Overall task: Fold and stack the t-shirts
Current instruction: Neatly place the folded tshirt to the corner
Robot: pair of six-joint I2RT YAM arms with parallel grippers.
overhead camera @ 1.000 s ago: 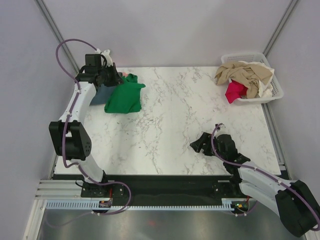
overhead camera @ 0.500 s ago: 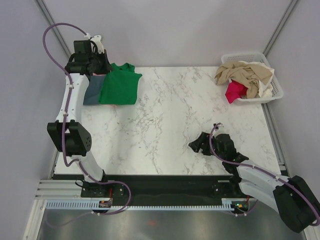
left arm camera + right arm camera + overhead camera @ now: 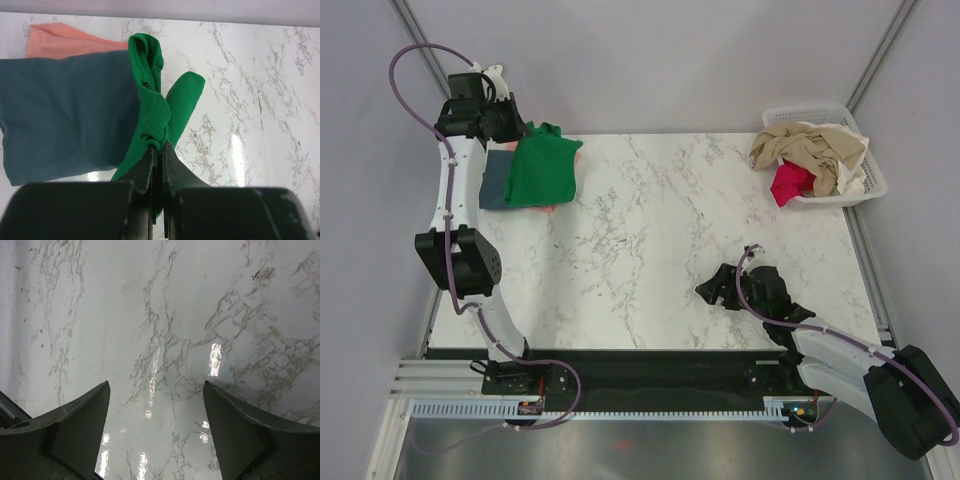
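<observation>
The shirt stack (image 3: 498, 185) lies far left, the basket (image 3: 810, 110) far right

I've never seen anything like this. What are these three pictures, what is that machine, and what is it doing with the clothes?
The machine is two robot arms bolted at the near edge of a marble-patterned table; each ends in a two-finger gripper. The wide picture comes from a fixed camera above and behind them. The other two come from cameras on the wrists, showing each arm's own fingers. The left gripper is pinched shut on a green t-shirt, partly over a folded blue-grey t-shirt at the far left corner, with a salmon pink one beneath. The right gripper is open and holds nothing, above the tabletop. At the far right, a white basket holds a beige t-shirt and a magenta-red one.
</observation>
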